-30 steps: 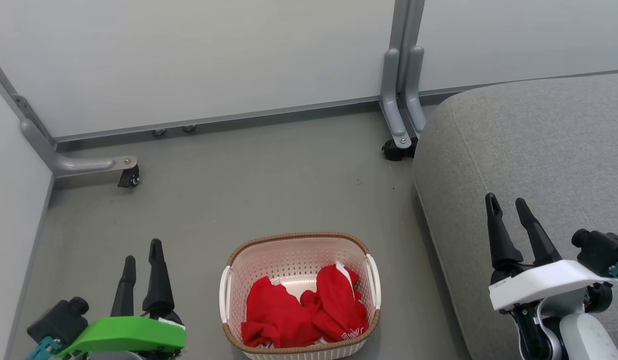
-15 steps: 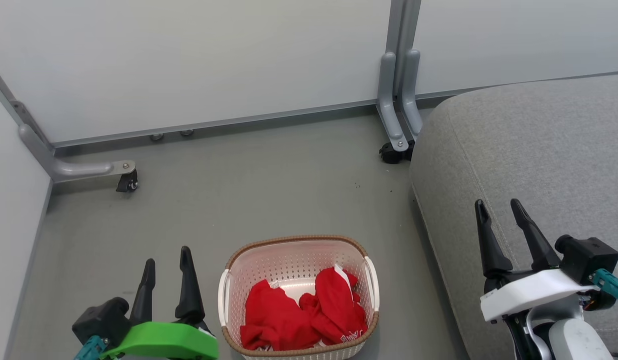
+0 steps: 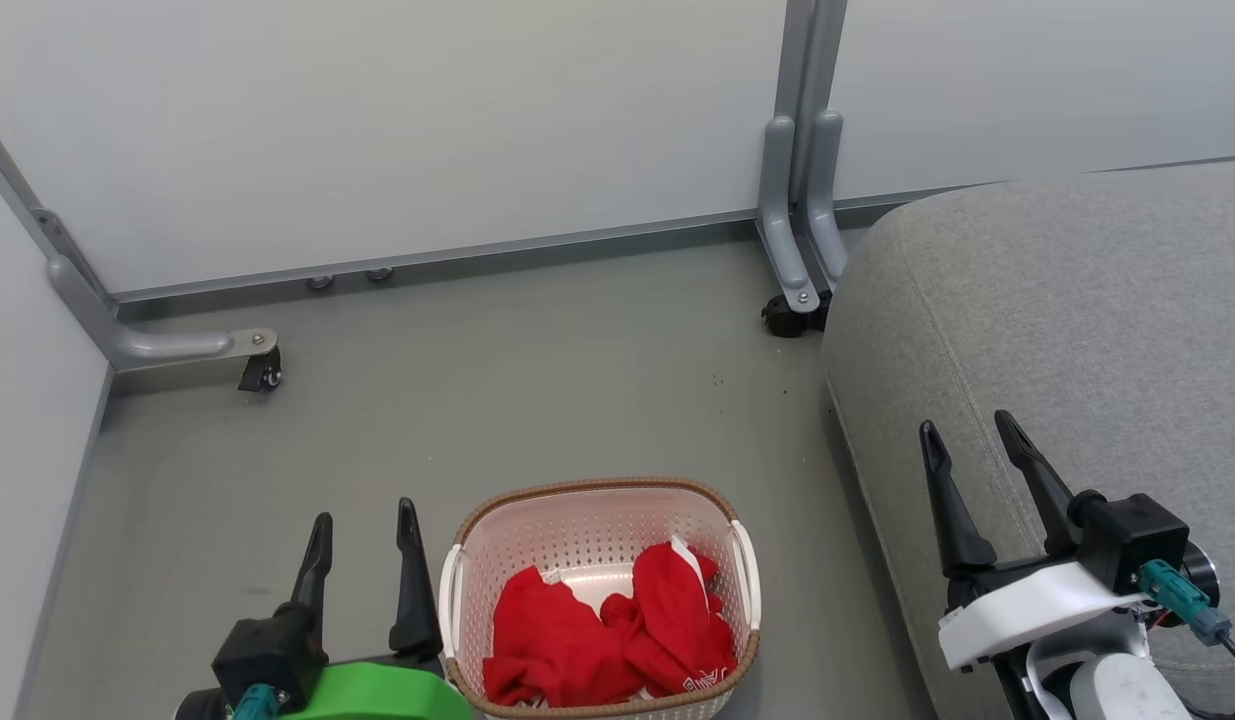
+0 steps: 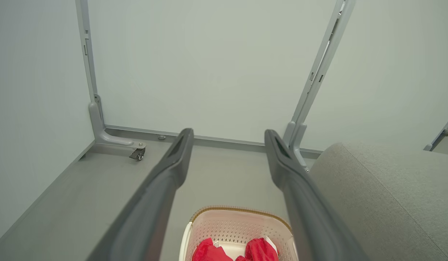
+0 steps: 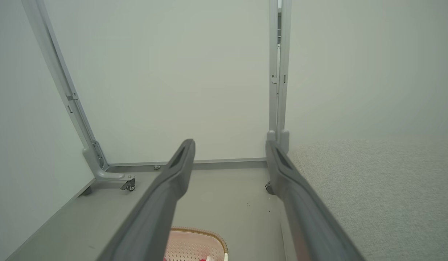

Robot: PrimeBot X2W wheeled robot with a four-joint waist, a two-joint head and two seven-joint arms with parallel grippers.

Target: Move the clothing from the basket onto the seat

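Versus one second ago: the left pincer [image 3: 365,513], green housing with two long dark fingers, has moved toward the cream-white perforated plastic basket [image 3: 587,484]. It now stands just beside the basket's left white handle [image 3: 449,600], fingers spread, nothing between them. The right pincer [image 3: 966,424], white housing, has slid a little toward the basket and lower in the head view. It is likewise released and empty, seen against the edge of the large grey fabric-upholstered seat [image 3: 1077,300]. The camera has also shifted slightly. The bright red soft clothing [image 3: 607,640] is unmoved: two crumpled heaps inside the basket, which sits on the grey floor [image 3: 477,380].

Head view: white lettering on the right-hand garment. Left wrist view: the basket's dotted far wall between that pincer's fingers. Right wrist view: a corner of the brown woven-look rim.

Seat: rounded corner, stitched seam, coarse weave.
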